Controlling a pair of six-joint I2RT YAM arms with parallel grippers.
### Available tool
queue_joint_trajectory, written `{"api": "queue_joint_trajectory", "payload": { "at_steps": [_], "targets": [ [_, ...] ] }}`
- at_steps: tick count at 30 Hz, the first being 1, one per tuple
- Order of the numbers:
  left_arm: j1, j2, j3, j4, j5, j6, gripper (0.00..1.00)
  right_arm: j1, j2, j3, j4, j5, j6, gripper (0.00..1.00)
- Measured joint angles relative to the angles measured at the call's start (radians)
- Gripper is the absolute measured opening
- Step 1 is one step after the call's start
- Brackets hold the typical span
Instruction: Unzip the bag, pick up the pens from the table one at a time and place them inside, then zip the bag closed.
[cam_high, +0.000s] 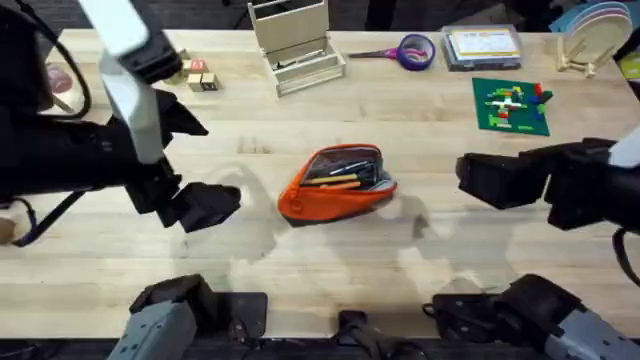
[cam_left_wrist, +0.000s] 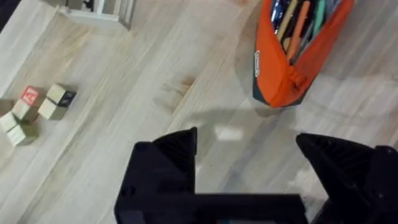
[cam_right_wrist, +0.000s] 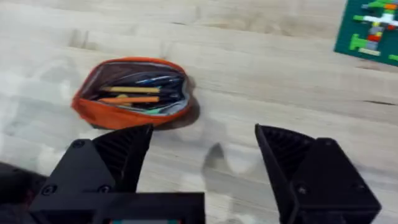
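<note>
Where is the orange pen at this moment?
The orange pen lies inside the open bag, beside the yellowish pen, at the table's middle in the overhead view.

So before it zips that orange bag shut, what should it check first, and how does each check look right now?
1. Bag open, zip apart: ok.
2. Pens inside: ok, an orange pen and a yellowish pen lie in it.
3. Nothing sticking out across the zip line: cannot tell.
4. Left hand open and holding nothing: ok.
5. Right hand open and holding nothing: ok.
6. Zip pull located: cannot tell.
</note>
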Motion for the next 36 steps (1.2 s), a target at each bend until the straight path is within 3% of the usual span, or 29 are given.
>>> {"api": "queue_joint_trajectory", "payload": {
  "at_steps": [7, 14, 27, 36],
  "targets": [
    [0.099, 0.104, 0.0, -0.062, 0.108, 0.177, 0.993, 0.0, 0.001, 0.0, 0.035, -0.109, 0.008, 0.997],
    [0.112, 0.206, 0.0, -0.128, 0.182, 0.318, 0.993, 0.0, 0.061, 0.001, 0.066, -0.273, 0.019, 0.997],
    [0.112, 0.368, 0.0, -0.134, 0.175, 0.38, 0.993, 0.01, 0.217, 0.001, 0.08, -0.486, 0.027, 0.997],
    [0.112, 0.389, 0.0, -0.181, 0.143, 0.493, 0.993, 0.143, 0.263, 0.001, 0.134, -0.487, 0.077, 0.998]
  ]
}}
